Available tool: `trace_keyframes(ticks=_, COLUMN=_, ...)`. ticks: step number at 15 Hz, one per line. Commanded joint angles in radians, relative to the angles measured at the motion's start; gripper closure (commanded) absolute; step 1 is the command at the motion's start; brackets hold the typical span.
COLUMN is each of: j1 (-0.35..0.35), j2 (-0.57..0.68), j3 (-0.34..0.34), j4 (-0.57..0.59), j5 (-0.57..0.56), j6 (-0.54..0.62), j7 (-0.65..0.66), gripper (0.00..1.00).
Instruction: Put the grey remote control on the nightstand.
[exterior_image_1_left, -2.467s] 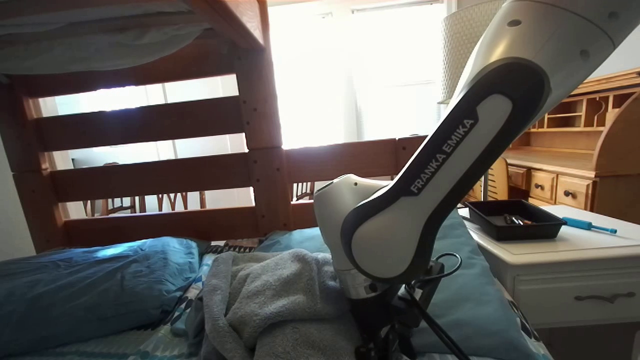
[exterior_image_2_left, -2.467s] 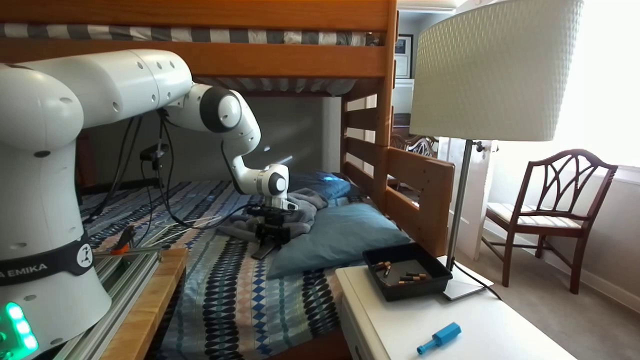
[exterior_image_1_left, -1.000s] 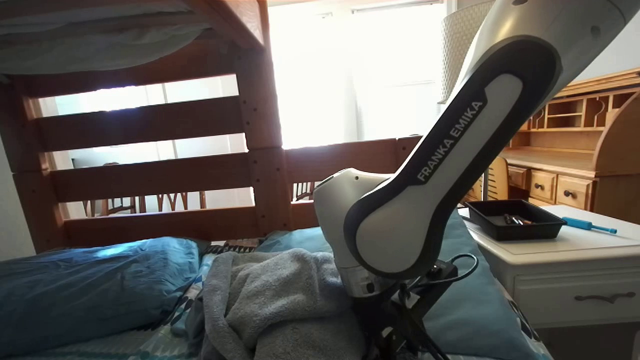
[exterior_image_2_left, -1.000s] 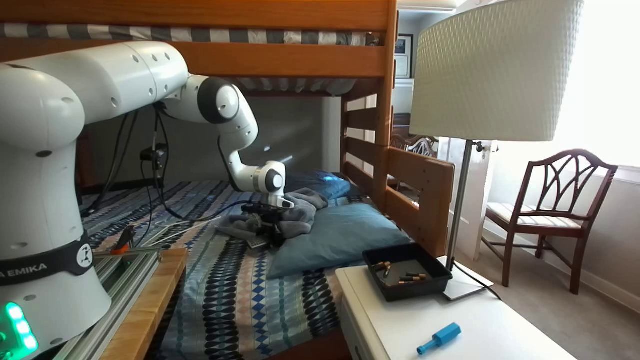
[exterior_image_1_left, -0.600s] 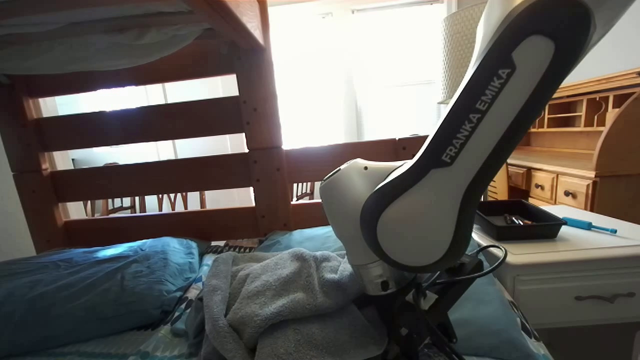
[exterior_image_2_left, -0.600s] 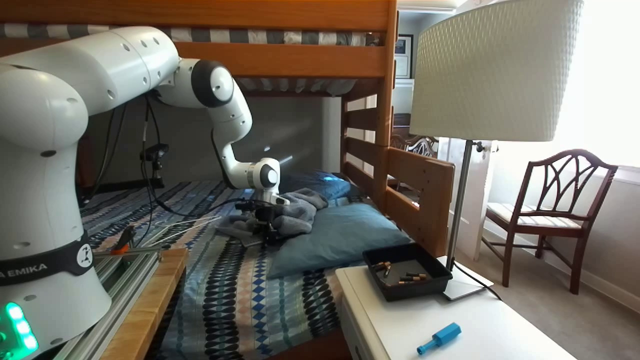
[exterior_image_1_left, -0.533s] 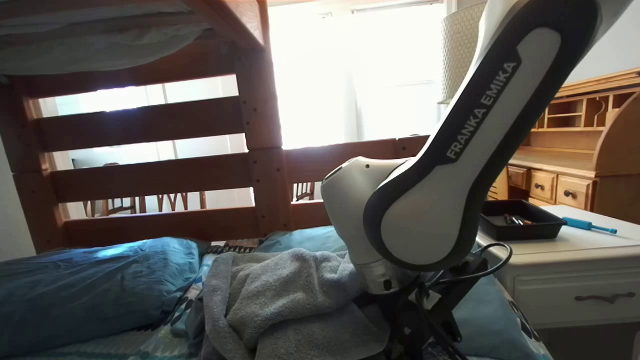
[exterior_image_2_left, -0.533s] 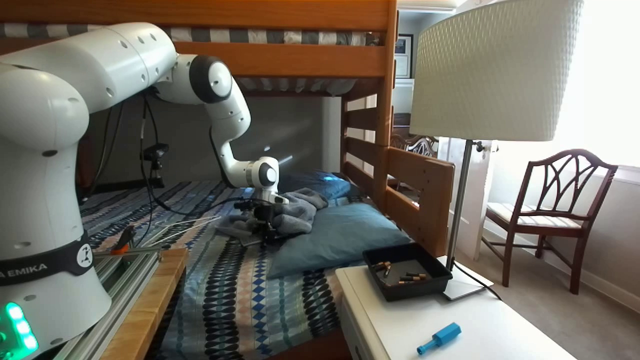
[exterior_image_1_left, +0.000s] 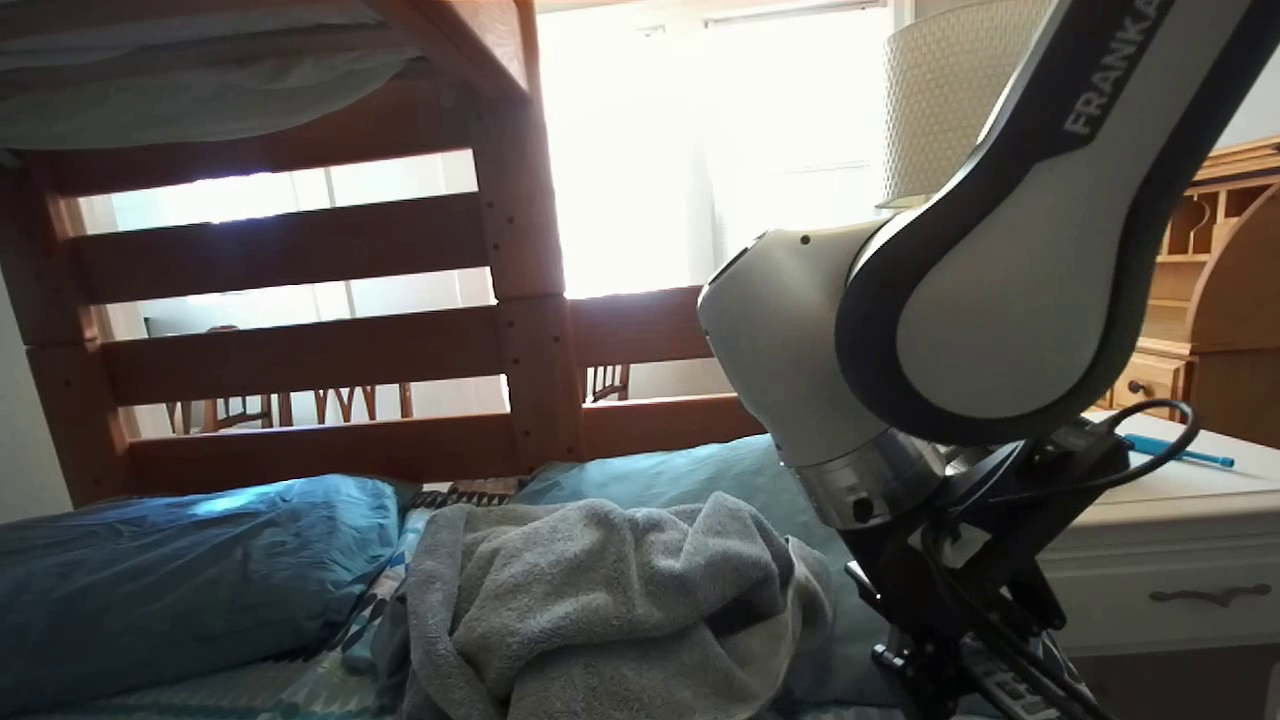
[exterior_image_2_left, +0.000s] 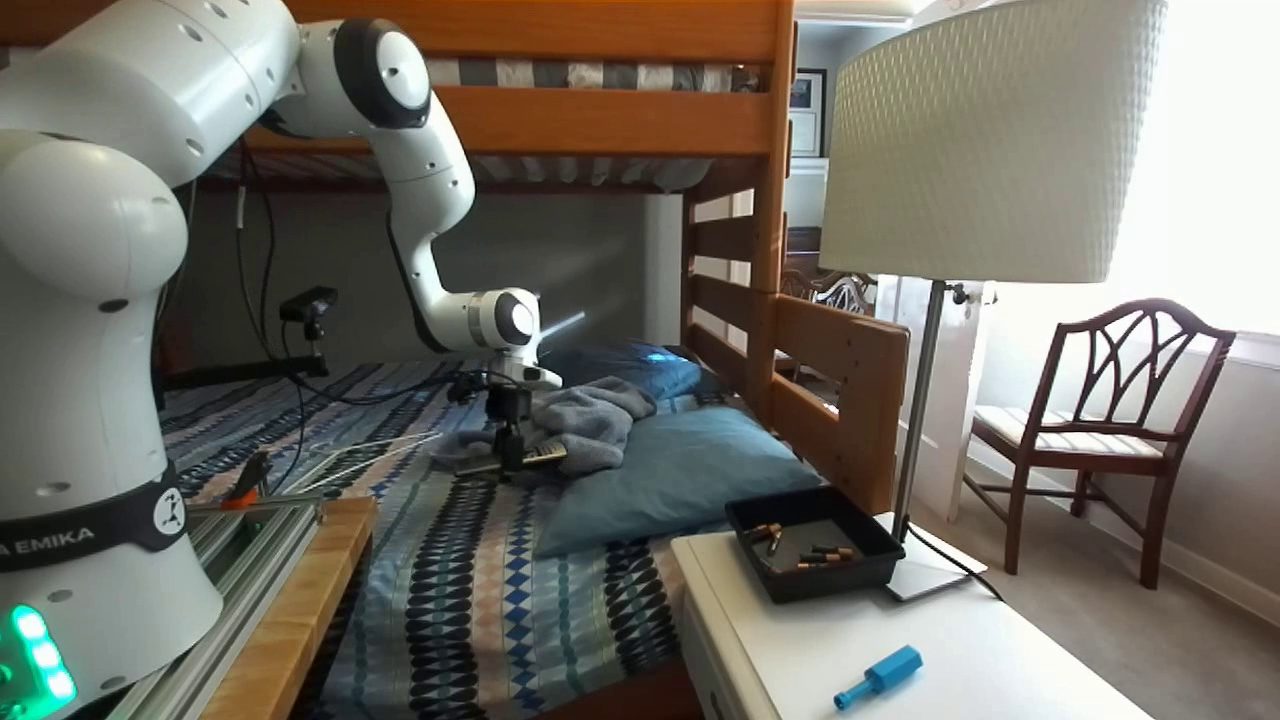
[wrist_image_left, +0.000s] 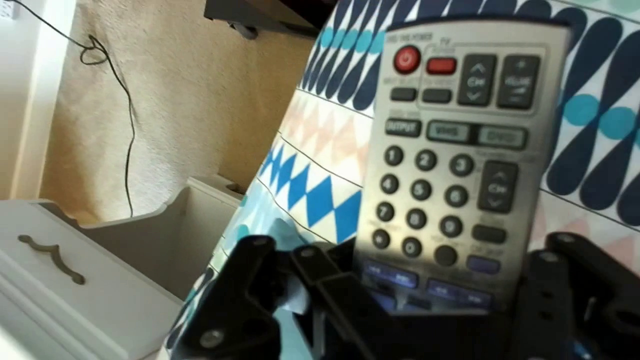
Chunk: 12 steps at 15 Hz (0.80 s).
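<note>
The grey remote control (wrist_image_left: 445, 170), with its red, black and purple buttons facing the camera, is gripped at its lower end by my gripper (wrist_image_left: 435, 280) in the wrist view. Both dark fingers press its sides. In the exterior views the remote control (exterior_image_2_left: 545, 455) shows partly, above the patterned bed beside the grey blanket, and the gripper (exterior_image_2_left: 510, 462) points down. The white nightstand (exterior_image_2_left: 960, 650) stands off to one side past the blue pillow. Its drawer front (wrist_image_left: 75, 305) is at lower left in the wrist view; the arm covers part of it in an exterior view (exterior_image_1_left: 1150, 590).
On the nightstand are a black tray (exterior_image_2_left: 760, 580) holding several batteries, a blue tool (exterior_image_2_left: 885, 675) and a lamp (exterior_image_2_left: 985, 160). A blue pillow (exterior_image_2_left: 680, 480) and a grey blanket (exterior_image_2_left: 590, 420) lie on the bed. A wooden bed rail (exterior_image_2_left: 840, 400) rises behind.
The arm has risen and drawn back toward its base, shifting toward the nightstand side. The remote control has come up off the bed with the gripper, and more of the blanket is uncovered.
</note>
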Motion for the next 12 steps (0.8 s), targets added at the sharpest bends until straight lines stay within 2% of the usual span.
trace_keyframes(ticks=1, j1=-0.031, j2=-0.148, j3=0.000, j4=-0.172, j5=-0.017, j6=0.003, j7=0.056, gripper=1.00)
trace_keyframes(ticks=6, j1=-0.106, j2=-0.229, j3=0.019, j4=-0.264, j5=-0.027, j6=0.013, j7=0.037, gripper=1.00)
trace_keyframes(ticks=12, j1=-0.166, j2=-0.269, j3=0.047, j4=-0.304, j5=-0.049, j6=0.024, j7=0.028, gripper=1.00)
